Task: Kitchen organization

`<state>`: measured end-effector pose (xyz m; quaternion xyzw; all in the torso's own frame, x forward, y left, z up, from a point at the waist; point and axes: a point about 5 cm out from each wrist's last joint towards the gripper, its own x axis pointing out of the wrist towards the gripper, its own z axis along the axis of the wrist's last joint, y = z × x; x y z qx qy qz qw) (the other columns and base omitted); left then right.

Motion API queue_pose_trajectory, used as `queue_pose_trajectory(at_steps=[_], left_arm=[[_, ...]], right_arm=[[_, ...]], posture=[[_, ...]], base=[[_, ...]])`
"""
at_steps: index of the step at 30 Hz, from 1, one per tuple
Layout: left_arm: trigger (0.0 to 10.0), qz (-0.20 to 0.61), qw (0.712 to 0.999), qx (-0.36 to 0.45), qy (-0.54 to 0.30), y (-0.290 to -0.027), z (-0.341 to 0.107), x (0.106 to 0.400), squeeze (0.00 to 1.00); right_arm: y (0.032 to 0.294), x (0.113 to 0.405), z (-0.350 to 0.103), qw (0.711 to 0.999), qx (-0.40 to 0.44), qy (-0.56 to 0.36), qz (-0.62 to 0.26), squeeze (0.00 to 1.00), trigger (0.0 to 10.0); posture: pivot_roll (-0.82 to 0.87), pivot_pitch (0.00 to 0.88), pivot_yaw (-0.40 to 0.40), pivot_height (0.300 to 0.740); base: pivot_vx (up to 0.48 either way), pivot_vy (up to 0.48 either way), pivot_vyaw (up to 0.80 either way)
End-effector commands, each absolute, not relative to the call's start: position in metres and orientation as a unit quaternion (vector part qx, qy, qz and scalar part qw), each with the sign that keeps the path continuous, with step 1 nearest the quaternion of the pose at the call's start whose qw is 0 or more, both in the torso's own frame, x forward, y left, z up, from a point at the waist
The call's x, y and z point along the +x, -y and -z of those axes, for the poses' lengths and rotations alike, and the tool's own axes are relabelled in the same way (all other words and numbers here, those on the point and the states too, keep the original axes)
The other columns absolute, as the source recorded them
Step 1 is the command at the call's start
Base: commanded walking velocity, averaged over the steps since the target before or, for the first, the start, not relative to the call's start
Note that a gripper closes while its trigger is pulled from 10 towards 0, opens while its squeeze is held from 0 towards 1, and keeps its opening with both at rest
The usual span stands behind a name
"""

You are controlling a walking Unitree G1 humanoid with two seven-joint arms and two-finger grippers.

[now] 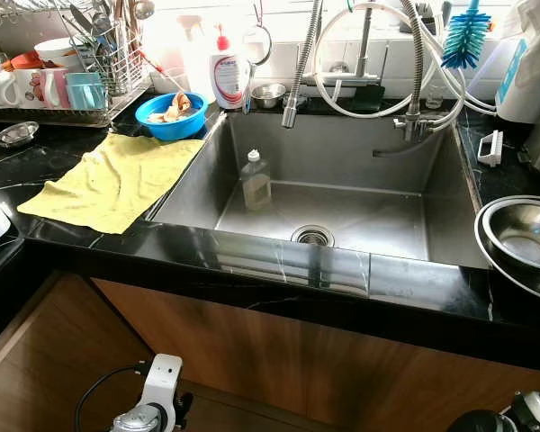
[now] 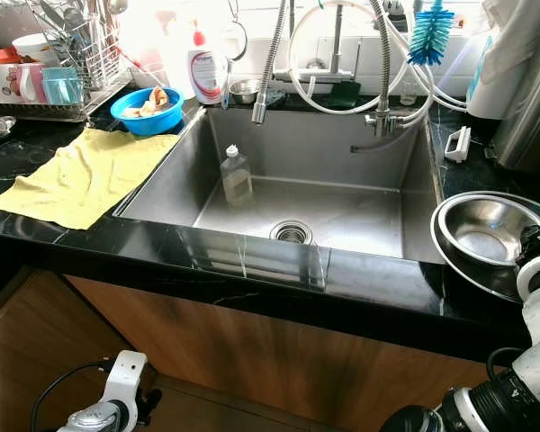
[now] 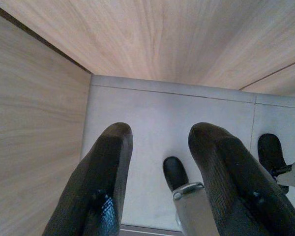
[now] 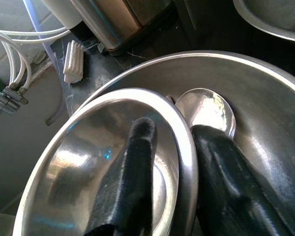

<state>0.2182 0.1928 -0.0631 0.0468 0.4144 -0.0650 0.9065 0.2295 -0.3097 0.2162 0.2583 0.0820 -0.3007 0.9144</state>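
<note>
Two black fingers of the right pincer [image 4: 169, 182] straddle the rim of a small steel bowl [image 4: 88, 162], one finger inside it and one outside, not closed on that rim. That bowl sits nested in a larger steel bowl [image 4: 265, 108], which rests on the black marble surface [image 1: 279, 270] at the right of the sink [image 1: 342, 198]. A white scrub brush [image 4: 73, 61] lies on the surface just beyond the bowls, near the sink's right edge.

Low at the left, the left pincer [image 3: 160, 177] hangs with its fingers apart and nothing between them, above a pale floor [image 3: 152, 118] beside wood cabinet fronts [image 3: 34, 142].

Inside the steel sink, a nearly empty clear bottle [image 1: 256, 180] stands upright at the left, with the drain [image 1: 312, 236] near the front centre. A spring-neck faucet [image 1: 299, 63] hangs over the basin's far edge, amid white hoses [image 1: 387, 90]. A blue bottle brush [image 1: 464, 38] hangs at the far right.

Left of the sink, a yellow cloth [image 1: 112, 180] lies spread on the surface, reaching the basin's edge. Beyond it stands a blue bowl [image 1: 170, 115] with food scraps, and next to that a white dish-soap pump bottle [image 1: 228, 76] and a little steel cup [image 1: 268, 94]. At the far left, a dish rack [image 1: 63, 85] holds mugs and utensils.
</note>
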Motion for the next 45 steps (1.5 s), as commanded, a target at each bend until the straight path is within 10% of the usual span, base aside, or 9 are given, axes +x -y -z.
queue_pose_trajectory(at_steps=[1, 33, 34, 45], left_arm=[[10.0, 0.066, 0.904, 0.055, -0.419, -0.196, 0.063, 0.217, 0.0], [10.0, 0.065, 0.911, 0.053, -0.405, -0.193, 0.058, 0.227, 0.0], [10.0, 0.065, 0.911, 0.053, -0.404, -0.192, 0.058, 0.227, 0.0], [10.0, 0.061, 0.913, 0.046, -0.4, -0.19, 0.057, 0.228, 0.0]], right_arm=[[0.307, 0.233, -0.216, 0.913, 0.27, -0.081, 0.293, 0.0, 0.0], [0.298, 0.244, -0.289, 0.935, 0.24, 0.109, 0.239, 0.0, 0.0], [0.298, 0.245, -0.291, 0.938, 0.224, 0.112, 0.239, 0.0, 9.3], [0.26, 0.294, -0.273, 0.994, 0.041, 0.036, 0.094, 0.0, 10.0]], posture=[[-0.23, 0.0, 0.086, 0.74], [-0.23, 0.0, 0.087, 0.74], [-0.23, 0.0, 0.086, 0.74], [-0.22, 0.0, 0.076, 0.74]], base=[[0.0, 0.0, 0.0], [0.0, 0.0, 0.0], [0.0, 0.0, 0.0], [0.0, 0.0, 0.0]])
